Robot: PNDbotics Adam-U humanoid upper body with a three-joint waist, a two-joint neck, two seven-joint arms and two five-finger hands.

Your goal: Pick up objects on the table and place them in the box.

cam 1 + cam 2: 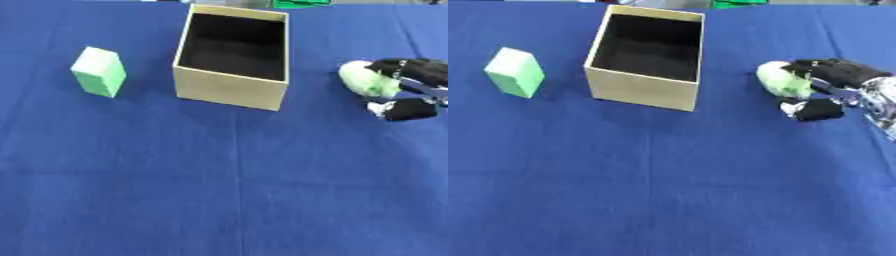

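An open tan cardboard box (229, 88) with a dark inside stands on the blue cloth at upper centre. To its left a light green block (98, 71) stands upright. On the right a pale green rounded object (780, 80) sits within my right hand (829, 75), whose black fingers curl over its top while the thumb (814, 109) lies below it. Whether the object rests on the cloth or is lifted off it I cannot tell. My left hand shows in neither view.
Blue cloth (219, 190) covers the whole table, with wide open room in front of the box. Something green (300, 3) lies at the far edge behind the box.
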